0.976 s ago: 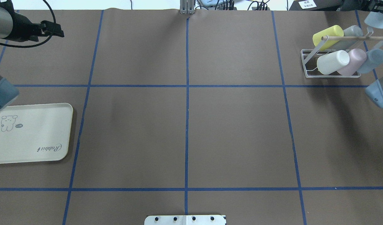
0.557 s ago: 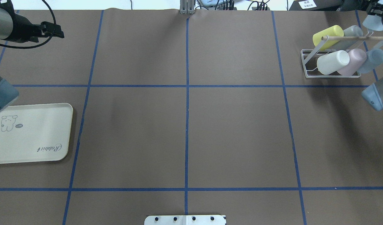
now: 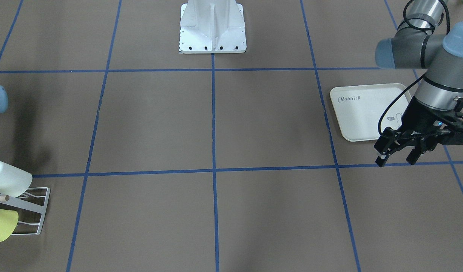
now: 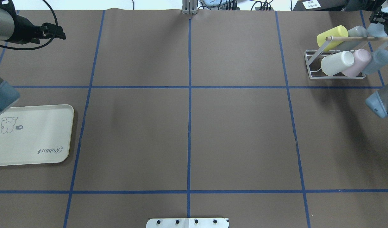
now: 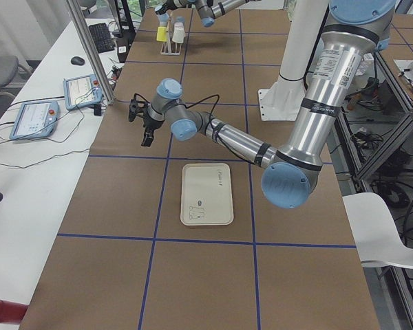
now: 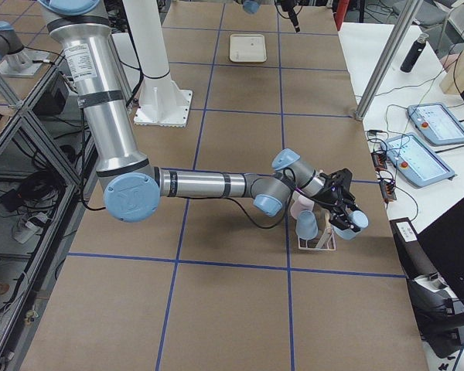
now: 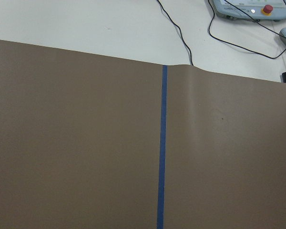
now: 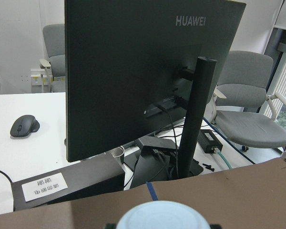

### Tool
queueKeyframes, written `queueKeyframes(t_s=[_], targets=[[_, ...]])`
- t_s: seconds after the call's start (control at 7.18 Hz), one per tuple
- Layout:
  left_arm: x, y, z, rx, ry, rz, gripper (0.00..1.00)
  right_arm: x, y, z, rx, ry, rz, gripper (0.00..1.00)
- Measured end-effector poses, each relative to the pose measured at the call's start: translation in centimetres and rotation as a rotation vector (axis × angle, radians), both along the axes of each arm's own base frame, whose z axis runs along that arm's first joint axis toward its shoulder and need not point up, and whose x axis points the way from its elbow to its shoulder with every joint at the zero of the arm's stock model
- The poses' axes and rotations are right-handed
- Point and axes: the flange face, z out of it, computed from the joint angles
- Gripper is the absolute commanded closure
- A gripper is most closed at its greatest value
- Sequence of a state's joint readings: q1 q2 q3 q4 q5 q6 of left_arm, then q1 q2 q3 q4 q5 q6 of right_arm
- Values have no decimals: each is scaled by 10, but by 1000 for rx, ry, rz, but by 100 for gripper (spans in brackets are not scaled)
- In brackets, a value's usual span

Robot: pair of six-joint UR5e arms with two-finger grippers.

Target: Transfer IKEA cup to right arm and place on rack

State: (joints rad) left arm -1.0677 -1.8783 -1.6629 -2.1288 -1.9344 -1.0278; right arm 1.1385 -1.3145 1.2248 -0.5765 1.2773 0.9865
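My right gripper (image 4: 379,16) is shut on a pale blue IKEA cup (image 4: 373,30) at the far right end of the rack (image 4: 308,62), just behind the right end of its wooden dowel (image 4: 355,38). In the right wrist view only the cup's round end (image 8: 160,217) shows, at the bottom edge. The exterior right view has the cup (image 6: 355,222) over the rack's outer end. Several other cups lie on the rack, among them a yellow one (image 4: 331,35) and a white one (image 4: 337,62). My left gripper (image 3: 394,160) hangs open and empty beyond the tray.
A cream rabbit-print tray (image 4: 32,136) lies bare at the table's left edge. The right arm's wrist (image 4: 379,103) hovers just in front of the rack. The robot's white base plate (image 3: 212,26) stands at the near middle. Blue tape lines cross the brown table.
The right gripper has carried the pale blue cup down onto the rack's far right end. The right wrist drifted slightly left. The left arm has hardly moved.
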Motion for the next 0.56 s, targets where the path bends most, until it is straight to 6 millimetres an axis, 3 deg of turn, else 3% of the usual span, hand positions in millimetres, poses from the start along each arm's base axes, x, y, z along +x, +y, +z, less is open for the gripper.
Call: queueKeyframes(t_s=[0.28, 0.56], targets=[[0, 0, 1, 0, -3, 2, 1, -4, 1, -1, 4, 0, 4, 0], [-4, 1, 14, 34, -52, 42, 1, -5, 2, -15, 27, -12, -12, 0]])
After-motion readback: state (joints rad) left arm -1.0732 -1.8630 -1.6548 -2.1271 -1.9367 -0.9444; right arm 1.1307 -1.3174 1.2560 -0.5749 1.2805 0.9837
